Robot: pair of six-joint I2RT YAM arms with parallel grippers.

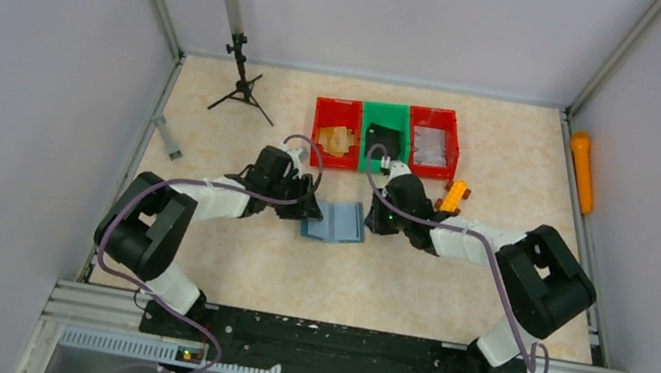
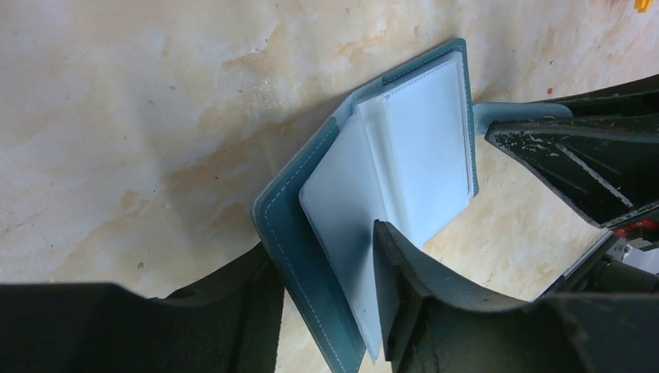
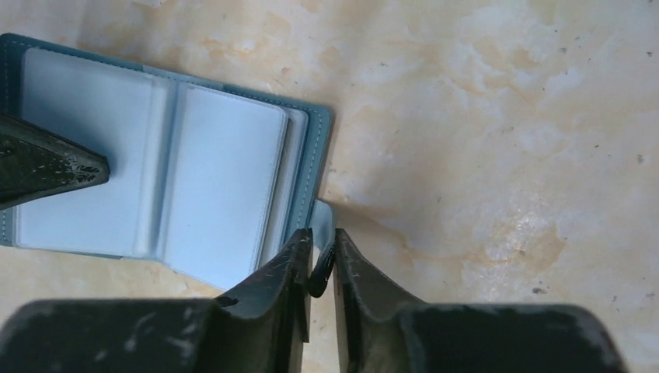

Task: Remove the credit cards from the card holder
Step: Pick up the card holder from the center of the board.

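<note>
The holder (image 1: pixel 334 220) lay open on the table (image 1: pixel 223 260) between the two grippers, its long axis from left to right. The left gripper (image 2: pixel 322 245) was open at its left cover (image 2: pixel 281 225) and the right gripper (image 3: pixel 322 245) on the tab (image 3: pixel 322 216) at its right edge, so both stood equally near the sleeves (image 3: pixel 221 179).

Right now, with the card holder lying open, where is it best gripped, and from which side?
Probably its closure tab, from the right. It juts out beyond the holder, thin enough to pinch, as the right tool does.
</note>
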